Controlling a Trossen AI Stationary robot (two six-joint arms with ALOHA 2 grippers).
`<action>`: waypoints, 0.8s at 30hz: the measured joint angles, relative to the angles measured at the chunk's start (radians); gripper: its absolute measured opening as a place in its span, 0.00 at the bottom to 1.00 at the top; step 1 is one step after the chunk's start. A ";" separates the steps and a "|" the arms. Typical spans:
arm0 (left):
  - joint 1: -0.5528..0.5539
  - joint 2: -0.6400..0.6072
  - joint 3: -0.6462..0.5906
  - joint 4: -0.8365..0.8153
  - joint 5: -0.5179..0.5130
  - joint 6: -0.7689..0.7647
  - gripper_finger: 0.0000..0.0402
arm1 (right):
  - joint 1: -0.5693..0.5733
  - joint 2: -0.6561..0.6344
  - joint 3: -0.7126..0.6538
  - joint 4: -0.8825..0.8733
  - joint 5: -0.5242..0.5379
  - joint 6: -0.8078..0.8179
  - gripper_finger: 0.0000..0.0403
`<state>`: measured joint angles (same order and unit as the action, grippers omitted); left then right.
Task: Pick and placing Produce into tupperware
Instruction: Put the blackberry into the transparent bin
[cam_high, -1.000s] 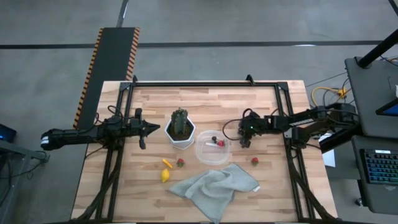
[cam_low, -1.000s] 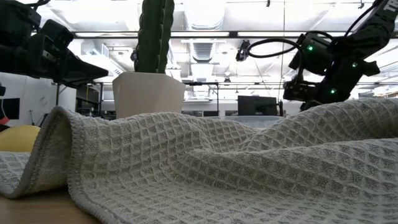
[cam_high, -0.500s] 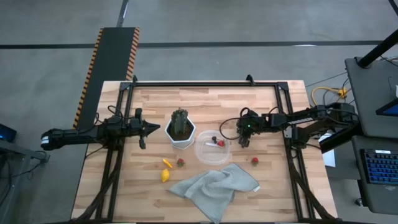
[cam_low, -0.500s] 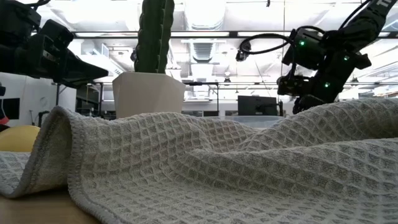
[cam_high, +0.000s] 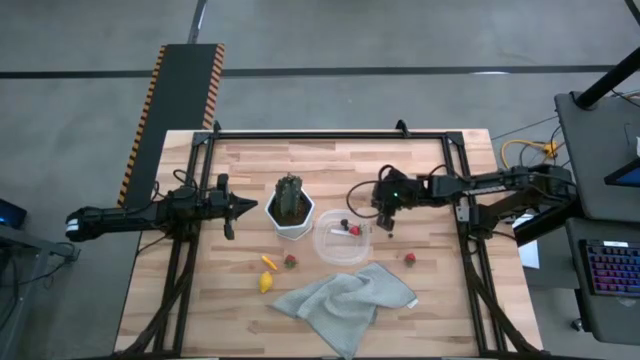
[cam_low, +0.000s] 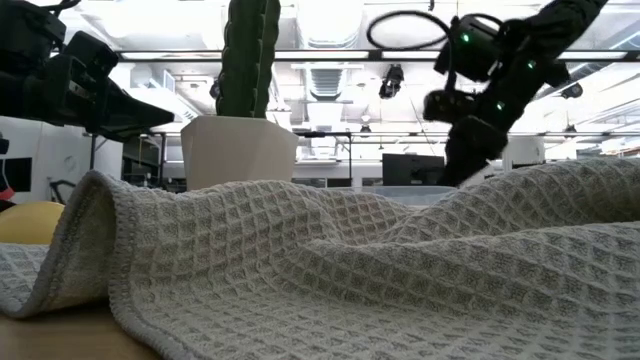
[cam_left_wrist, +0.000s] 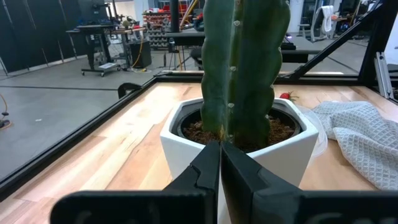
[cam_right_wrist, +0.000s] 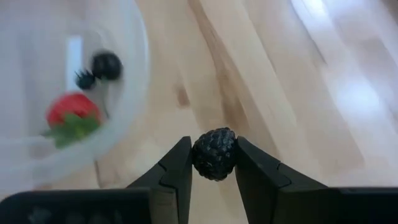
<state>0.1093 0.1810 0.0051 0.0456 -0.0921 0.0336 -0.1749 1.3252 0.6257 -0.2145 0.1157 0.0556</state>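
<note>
Right wrist view shows our right gripper (cam_right_wrist: 213, 163) clamped on a blackberry (cam_right_wrist: 214, 153) just beside the tupperware (cam_right_wrist: 134, 93), seemingly for dropping in; our left gripper (cam_left_wrist: 221, 163), jaws together, waits beside the cactus pot (cam_left_wrist: 292, 146).

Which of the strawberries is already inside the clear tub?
The strawberry beside the dark berry in the tub; the other two lie on bare wood.

Colours and patterns:
- Table (cam_high: 330, 165): pale wood, striped planks, black frame.
- Cactus (cam_high: 289, 195): dark green; hexagonal pot (cam_left_wrist: 292, 146): white.
- Tub (cam_high: 330, 250): clear, colourless.
- Strawberry (cam_right_wrist: 73, 111): red, green leaves.
- Blackberry (cam_right_wrist: 214, 154): black, bumpy.
- Cloth (cam_low: 330, 270): grey-green waffle weave.
- Lemon (cam_high: 265, 283): yellow.
- Ramp (cam_high: 180, 95): black, orange-and-black striped edges.
</note>
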 joint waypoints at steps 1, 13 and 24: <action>0.000 0.000 0.000 0.000 0.000 0.000 0.00 | 0.000 -0.002 0.012 -0.001 -0.015 -0.007 0.23; 0.000 0.001 0.000 0.001 0.000 0.000 0.00 | 0.072 0.014 0.137 0.008 -0.098 -0.063 0.23; 0.000 0.000 0.000 0.000 0.000 0.000 0.00 | 0.148 0.144 0.141 0.112 -0.101 -0.060 0.23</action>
<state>0.1092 0.1815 0.0051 0.0458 -0.0921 0.0332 -0.0274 1.4693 0.7662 -0.1023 0.0144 -0.0048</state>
